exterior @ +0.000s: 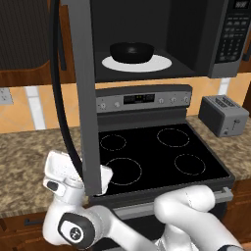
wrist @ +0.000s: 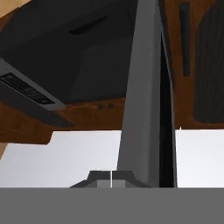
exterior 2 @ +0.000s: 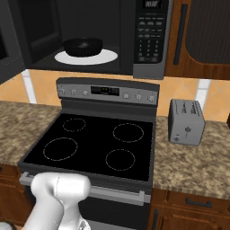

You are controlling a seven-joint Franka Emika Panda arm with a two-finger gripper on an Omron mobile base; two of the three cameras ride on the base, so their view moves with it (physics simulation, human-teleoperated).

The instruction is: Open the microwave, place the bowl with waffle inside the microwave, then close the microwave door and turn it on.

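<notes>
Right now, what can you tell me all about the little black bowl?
The bowl is small, round, shallow and black, with a smooth dark look. It sits upright on the white round plate inside the microwave, whose door stands open. It rests near the plate's middle, a bit toward the left. From these low views its inside is hidden, so the waffle cannot be made out. Nothing else touches it.

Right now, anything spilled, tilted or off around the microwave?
Nothing stands out. The bowl sits upright on the white plate inside the microwave; the microwave door hangs open. The stove and the toaster look undisturbed.
</notes>
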